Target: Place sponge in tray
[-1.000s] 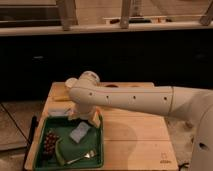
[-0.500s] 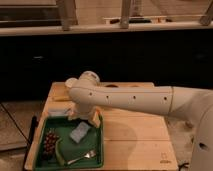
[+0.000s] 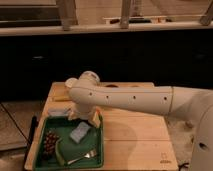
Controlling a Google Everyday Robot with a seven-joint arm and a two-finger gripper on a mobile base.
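Observation:
The dark green tray [image 3: 97, 159] lies on the front left of the wooden table. The pale blue-grey sponge [image 3: 80, 133] lies flat inside it, near its far right part. My gripper [image 3: 84, 120] hangs down from the white arm just above the sponge's far end. Its fingers [image 3: 74, 114] stand apart on either side and hold nothing.
In the tray there is also a dark red grape bunch [image 3: 50, 141], a green curved item [image 3: 60, 153] and a fork [image 3: 82, 158]. A flat pale pad [image 3: 58, 113] lies on the table behind the tray. The white arm [image 3: 145, 99] spans the table [image 3: 135, 135] from the right.

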